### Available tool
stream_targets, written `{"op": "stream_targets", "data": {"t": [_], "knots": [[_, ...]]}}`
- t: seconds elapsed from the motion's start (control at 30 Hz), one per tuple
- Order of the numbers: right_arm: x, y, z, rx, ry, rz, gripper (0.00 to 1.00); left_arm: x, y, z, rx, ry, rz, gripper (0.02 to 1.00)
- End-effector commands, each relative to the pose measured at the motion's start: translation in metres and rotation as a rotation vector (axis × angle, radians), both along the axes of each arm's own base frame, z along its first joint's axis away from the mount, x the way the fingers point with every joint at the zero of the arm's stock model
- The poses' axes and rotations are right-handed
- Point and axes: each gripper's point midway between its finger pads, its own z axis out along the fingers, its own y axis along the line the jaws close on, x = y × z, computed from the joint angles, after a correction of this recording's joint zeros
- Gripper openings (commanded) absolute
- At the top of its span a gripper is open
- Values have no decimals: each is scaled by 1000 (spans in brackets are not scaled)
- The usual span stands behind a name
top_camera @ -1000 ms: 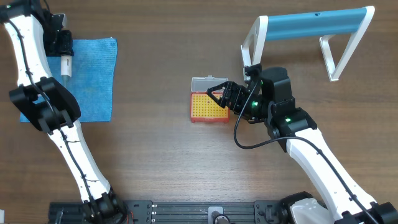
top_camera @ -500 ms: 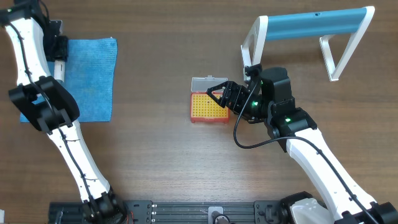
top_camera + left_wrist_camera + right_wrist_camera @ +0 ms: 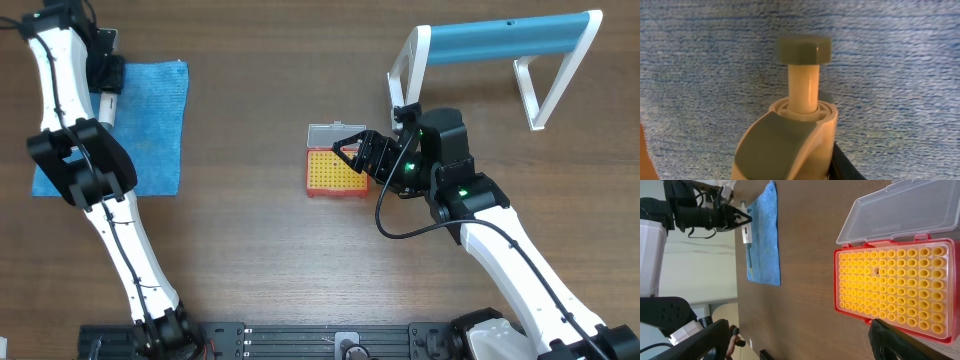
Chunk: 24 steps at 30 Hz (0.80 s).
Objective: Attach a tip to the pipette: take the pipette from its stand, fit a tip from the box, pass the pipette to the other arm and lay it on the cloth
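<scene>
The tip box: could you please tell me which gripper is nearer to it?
Right. The right gripper sits beside the tip box; the left gripper is far off over the cloth, holding the pipette.

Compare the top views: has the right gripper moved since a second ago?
No. The right gripper stays at the tip box's upper right corner, as before.

Left arm: rises from its 7 o'clock base to 10 o'clock.
Left gripper (image 3: pixel 104 72): fingers clamped on the pipette (image 3: pixel 799 125).
Right arm: leans from its 5 o'clock base toward centre.
Right gripper (image 3: pixel 350 152): fingers spread apart, pointing to 9 o'clock.
</scene>
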Motion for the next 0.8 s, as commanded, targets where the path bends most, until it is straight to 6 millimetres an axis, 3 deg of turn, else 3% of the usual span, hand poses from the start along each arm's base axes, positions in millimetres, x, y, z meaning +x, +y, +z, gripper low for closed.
{"op": "stream_targets", "data": {"t": [0.03,0.27,0.53,0.57,0.63,0.67,0.7,0.8], "knots": [[2,1,2,-3,-2,-12,899,0,-1,-7,-1,9,-18,23],[2,1,2,-3,-2,-13,897,-4,-2,-19,-8,30,-17,23],[2,1,2,0,4,-16,897,-4,-2,-20,-5,31,-17,47],[2,1,2,0,4,-16,897,-4,-2,-20,-5,30,-18,128],[2,1,2,0,4,-16,897,-4,-2,-20,-6,31,-17,505],[2,1,2,0,4,-16,899,-4,-2,-20,-6,31,-17,588],[2,1,2,0,4,-16,897,-4,-2,-20,-6,31,-17,654],[2,1,2,0,4,-16,897,-4,-2,-20,-5,31,-17,684]]}}
